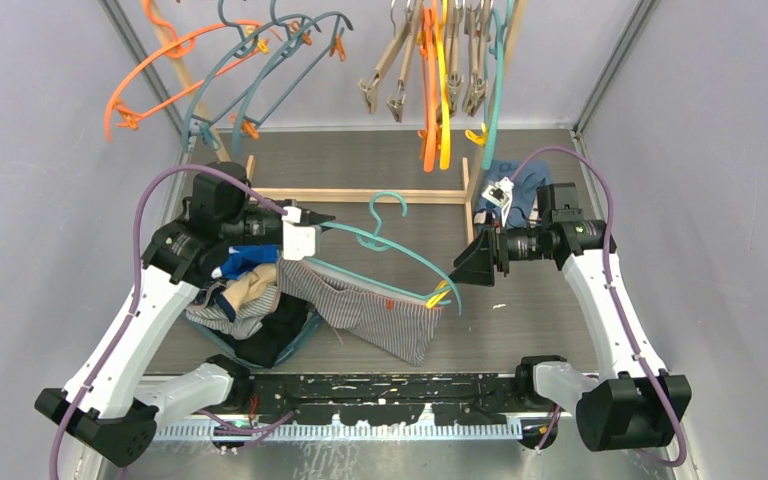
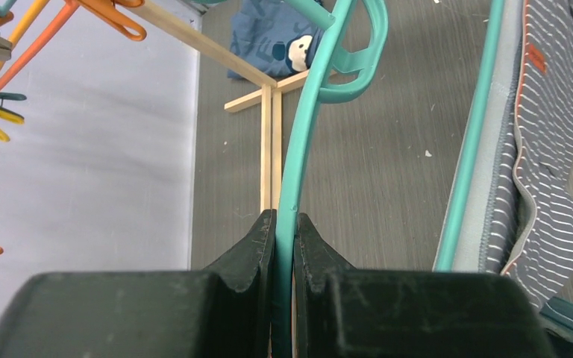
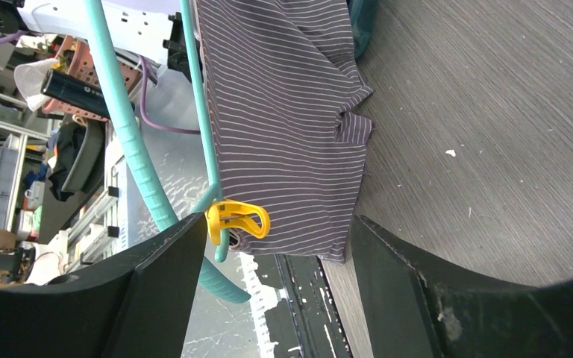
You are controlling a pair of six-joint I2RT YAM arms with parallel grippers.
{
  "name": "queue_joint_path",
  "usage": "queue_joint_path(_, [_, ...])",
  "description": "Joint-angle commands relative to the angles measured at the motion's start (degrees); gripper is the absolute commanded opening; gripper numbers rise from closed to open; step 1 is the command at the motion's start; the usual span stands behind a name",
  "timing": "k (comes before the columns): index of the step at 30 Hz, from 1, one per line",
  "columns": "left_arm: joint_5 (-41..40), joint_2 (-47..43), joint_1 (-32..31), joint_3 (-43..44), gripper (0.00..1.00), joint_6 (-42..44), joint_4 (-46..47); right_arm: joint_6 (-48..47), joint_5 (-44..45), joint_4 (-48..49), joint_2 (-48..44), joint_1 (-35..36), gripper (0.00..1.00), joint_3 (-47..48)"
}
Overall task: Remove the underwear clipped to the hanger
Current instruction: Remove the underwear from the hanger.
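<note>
Underwear pile point(image 1: 245, 305) beside hanger point(image 2: 289, 179), wooden rack point(image 1: 350, 195) behind

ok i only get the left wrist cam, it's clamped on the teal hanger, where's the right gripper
Observer: The right gripper is at the far end of the hanger, jaws open either side of a yellow clip.
Operator: is that clip holding the striped underwear
Observer: Yes, it pinches a corner of the striped underwear to the lower bar.
Operator: any other clothes nearby
Observer: A pile of clothes lies on the table by the clamped end.
</note>
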Motion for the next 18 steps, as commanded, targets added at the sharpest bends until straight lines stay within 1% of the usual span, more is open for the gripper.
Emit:
queue_joint_path(1, [-3.17,-0.75,0.61,2.01,0.00,-0.42,5.91,-3.81,-3.94,-2.56,0.74,-0.04,0.76,2.85])
queue_joint_path(5, [-2.70,-1.04,0.59,0.60,0.00,-0.11,7.25,-4.37,-5.28,-2.45,1.68,0.16,0.76,2.47])
queue_joint_path(10, [1.12,-1.15,0.61,-1.13,0.00,3.86,7.54,-4.11,-5.51,-2.63,2.99,1.45,0.75,3.08])
queue_joint_path(15, [-0.03,-0.47,0.52,-0.65,0.00,4.28,9.30,-2.74,-5.81,-2.40,2.60,2.75,0.73,1.92])
queue_joint_path(18, [-0.53,0.19,0.52,-0.13,0.00,4.71,10.17,0.11,-6.23,0.47,2.15,3.24,0.71,-0.12])
